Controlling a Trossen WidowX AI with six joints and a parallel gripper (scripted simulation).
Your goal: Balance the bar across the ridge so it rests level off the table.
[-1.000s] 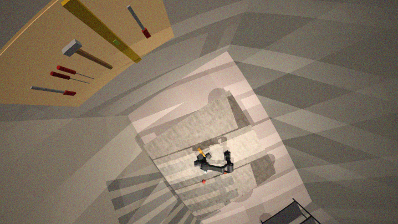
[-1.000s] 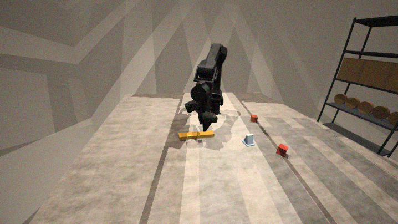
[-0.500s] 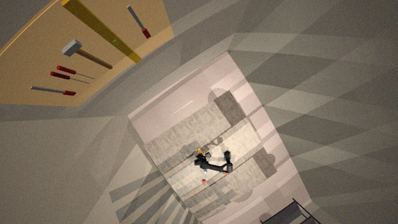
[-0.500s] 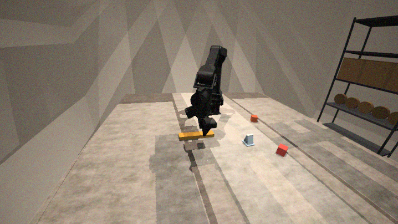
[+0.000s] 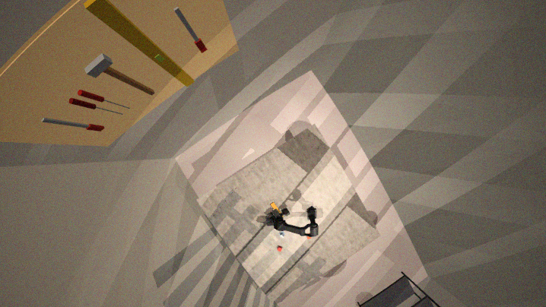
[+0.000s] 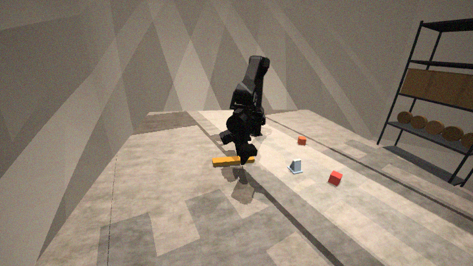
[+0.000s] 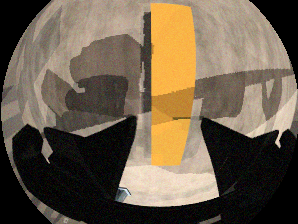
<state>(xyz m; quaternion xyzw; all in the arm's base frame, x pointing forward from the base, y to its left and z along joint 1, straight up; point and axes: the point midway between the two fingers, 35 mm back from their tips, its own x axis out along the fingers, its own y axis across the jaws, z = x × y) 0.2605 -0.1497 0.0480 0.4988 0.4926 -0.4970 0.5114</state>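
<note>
The orange-yellow bar (image 5: 274, 207) (image 6: 226, 161) (image 7: 172, 60) lies flat on the table. My gripper (image 6: 244, 161) (image 7: 170, 121) is open, low over the bar near its right part in the exterior view. In the wrist view the bar runs lengthwise between the two separated fingertips, with a gap on both sides, wider on the left. Whether the tips reach down beside the bar I cannot tell. The small blue-grey ridge (image 5: 281, 234) (image 6: 296, 165) (image 7: 123, 193) stands on its base on the table, apart from the bar and to its right in the exterior view.
A red cube (image 5: 280, 248) (image 6: 335, 178) lies beyond the ridge, to its right in the exterior view. An orange-red cube (image 5: 309, 237) (image 6: 301, 141) lies farther back, near the arm's base. A shelf rack (image 6: 393, 105) stands off the table at the right.
</note>
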